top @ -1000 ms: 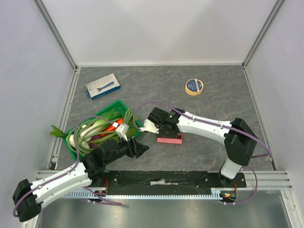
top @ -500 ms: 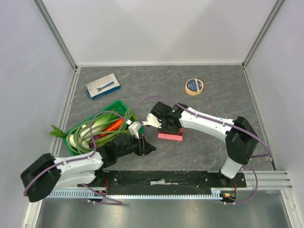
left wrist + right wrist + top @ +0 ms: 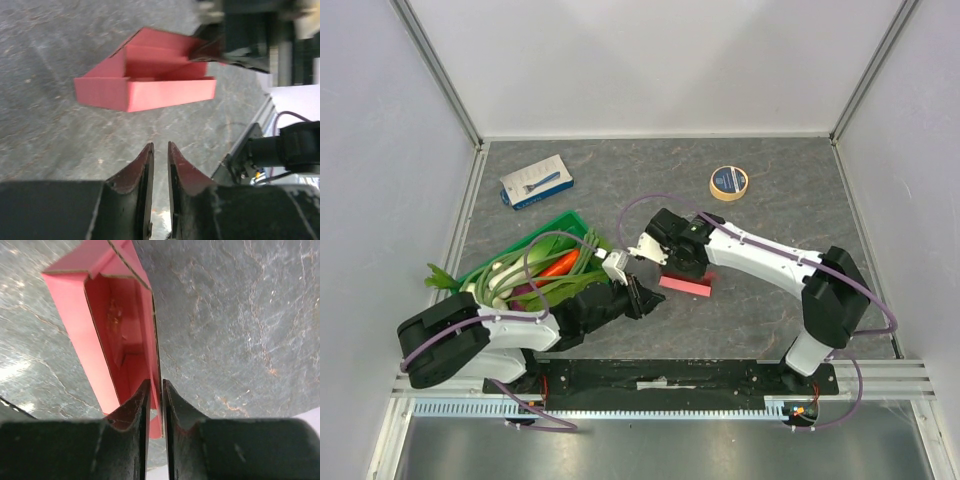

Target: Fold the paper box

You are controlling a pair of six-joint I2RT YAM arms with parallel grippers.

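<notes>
Paper box (image 3: 165, 92), just one, in right pincer (image 3: 156, 387)

1. No text, brand or number is showing clearly enough to read in any view.
2. The blue-and-white flat package (image 3: 536, 181) is lying well apart from the left gripper (image 3: 640, 297), on the far side of the green crate (image 3: 572, 221) from it. It is carrying a blue picture and small printing, too fine to read.
3. The roll of tape is sitting well apart from the right gripper (image 3: 680, 272), farther back and off to that gripper's right. It is showing a dark blue label with pale marks, too small to make out.
</notes>
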